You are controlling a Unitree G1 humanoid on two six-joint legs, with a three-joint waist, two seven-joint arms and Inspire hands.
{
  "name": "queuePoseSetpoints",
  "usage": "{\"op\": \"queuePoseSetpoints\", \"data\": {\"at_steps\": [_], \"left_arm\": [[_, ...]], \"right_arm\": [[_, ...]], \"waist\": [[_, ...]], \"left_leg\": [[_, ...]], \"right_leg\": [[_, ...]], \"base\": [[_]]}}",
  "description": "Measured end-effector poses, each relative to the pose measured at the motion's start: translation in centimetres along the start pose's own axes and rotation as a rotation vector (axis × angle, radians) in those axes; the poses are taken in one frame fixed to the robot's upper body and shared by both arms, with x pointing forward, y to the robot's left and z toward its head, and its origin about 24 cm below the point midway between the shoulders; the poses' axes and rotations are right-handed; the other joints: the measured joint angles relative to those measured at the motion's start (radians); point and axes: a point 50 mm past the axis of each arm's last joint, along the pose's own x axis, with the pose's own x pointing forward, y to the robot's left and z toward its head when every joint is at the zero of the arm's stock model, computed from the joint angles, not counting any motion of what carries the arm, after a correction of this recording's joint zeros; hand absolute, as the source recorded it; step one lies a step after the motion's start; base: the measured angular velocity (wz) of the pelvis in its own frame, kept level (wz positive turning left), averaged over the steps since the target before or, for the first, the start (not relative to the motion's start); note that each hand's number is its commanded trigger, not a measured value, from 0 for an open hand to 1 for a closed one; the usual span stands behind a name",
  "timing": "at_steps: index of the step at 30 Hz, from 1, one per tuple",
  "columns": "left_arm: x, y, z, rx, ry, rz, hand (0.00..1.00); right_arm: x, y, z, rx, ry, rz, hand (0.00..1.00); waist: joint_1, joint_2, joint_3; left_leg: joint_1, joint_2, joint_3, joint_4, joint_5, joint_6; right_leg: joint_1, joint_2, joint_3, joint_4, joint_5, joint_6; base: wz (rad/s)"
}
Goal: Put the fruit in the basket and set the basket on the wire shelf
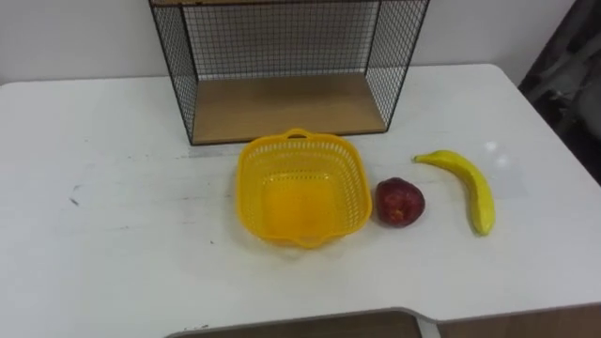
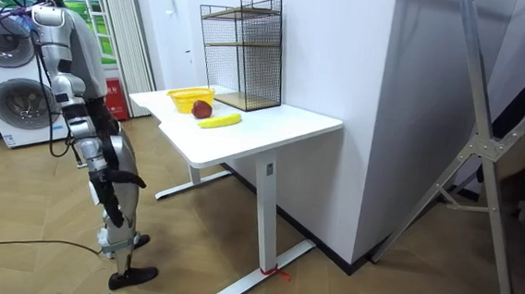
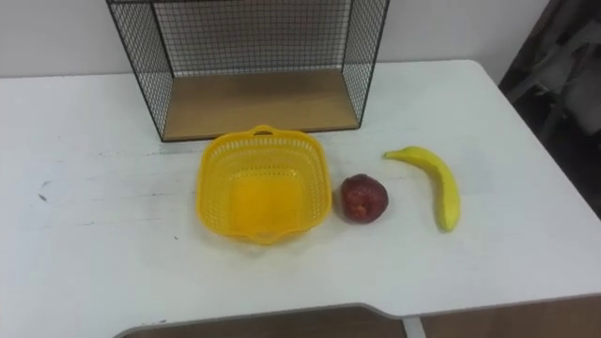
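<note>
Two pieces of fruit lie on the white table (image 1: 113, 235), both outside the yellow basket (image 1: 252, 188) — a dark red apple (image 1: 400, 202) just beside the basket's right wall, and a banana (image 1: 472, 185) further right, apart from the apple. The banana's stem end points back and to the left, and its body curves toward the table's near edge. The basket is empty. It stands upright near the middle of the table, its lattice walls flaring outward and a small handle tab on its far rim. Directly behind it, near that rim but apart from it, stands the wire shelf (image 1: 282, 105), with black mesh at the sides and back, an open front and a bare wooden board at the bottom. The room view shows more wooden boards higher up in the same frame.

The robot stands on the wooden floor (image 2: 32, 261) at the long front side of the table on the room view's left. It faces the table, near its edge but apart from it, with washing machines (image 2: 6, 101) behind it. Its right hand (image 2: 130, 180) — on the side nearer the camera — hangs low beside the thigh, too small there to tell how it is held
</note>
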Motion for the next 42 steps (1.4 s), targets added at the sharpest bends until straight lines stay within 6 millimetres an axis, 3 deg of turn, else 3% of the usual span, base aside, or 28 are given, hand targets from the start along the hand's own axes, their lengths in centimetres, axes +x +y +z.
{"op": "queuePoseSetpoints", "data": {"at_steps": [4, 14, 20, 25, 32, 37, 39, 42], "left_arm": [[0.0, 0.1, -0.3, 0.010, 0.034, 0.014, 0.00], [0.2, 1.3, 1.8, 0.106, -0.035, 0.064, 0.00], [0.1, 1.8, 1.7, 0.121, -0.038, 0.084, 0.00], [0.1, 1.5, 2.5, 0.152, -0.073, 0.090, 0.00], [0.1, 0.8, 3.0, 0.203, -0.095, 0.065, 0.00], [0.1, 0.6, 3.0, 0.243, -0.101, 0.055, 0.00], [0.1, 0.7, 3.0, 0.259, -0.105, 0.054, 0.00], [0.2, 0.8, 2.9, 0.267, -0.104, 0.055, 0.00]], "right_arm": [[0.0, 0.4, 0.9, 0.142, -0.019, -0.022, 0.00], [-1.2, 5.3, 5.8, 0.397, -0.152, -0.047, 0.00], [-4.2, 8.6, 10.5, 0.427, -0.356, -0.043, 0.00], [-8.5, 12.3, 13.6, 0.370, -0.587, -0.002, 0.00], [-14.4, 15.9, 14.7, 0.221, -0.958, 0.093, 0.00], [-19.0, 17.7, 14.3, 0.092, -1.255, 0.229, 0.00], [-19.7, 18.6, 13.7, 0.030, -1.297, 0.294, 0.00], [-20.4, 19.8, 12.6, -0.104, -1.358, 0.389, 0.00]], "waist": [[-0.012, -0.010, -0.0089], [-0.064, -0.014, -0.0110], [-0.077, -0.015, -0.0113], [-0.074, -0.020, -0.0071], [-0.063, -0.010, -0.0059], [-0.024, -0.001, -0.0099], [-0.021, -0.008, -0.0085], [-0.005, -0.021, -0.0003]], "left_leg": [[-0.003, -0.001, -0.001, 0.004, 0.000, 0.000], [-0.001, -0.002, 0.009, 0.005, 0.000, 0.000], [-0.018, -0.001, 0.028, 0.000, 0.001, -0.001], [-0.033, -0.002, 0.024, 0.001, 0.001, -0.001], [-0.057, -0.001, 0.017, 0.001, 0.001, -0.001], [-0.053, 0.000, 0.023, -0.001, 0.002, -0.002], [-0.049, 0.000, 0.023, -0.001, 0.002, -0.002], [-0.038, 0.001, 0.029, 0.000, 0.002, -0.002]], "right_leg": [[-0.008, -0.001, 0.002, 0.003, -0.006, -0.002], [-0.018, -0.003, 0.015, 0.032, -0.016, -0.002], [-0.054, -0.001, 0.033, 0.037, -0.019, -0.001], [-0.069, -0.001, 0.033, 0.046, -0.019, -0.001], [-0.091, -0.001, 0.029, 0.046, -0.019, -0.001], [-0.099, 0.001, 0.034, 0.048, -0.019, -0.001], [-0.095, 0.001, 0.034, 0.047, -0.019, -0.001], [-0.085, 0.001, 0.034, 0.045, -0.019, -0.001]], "base": [[0.00], [-0.03], [-0.09], [0.01], [0.01], [-0.05], [0.00], [0.00]]}}
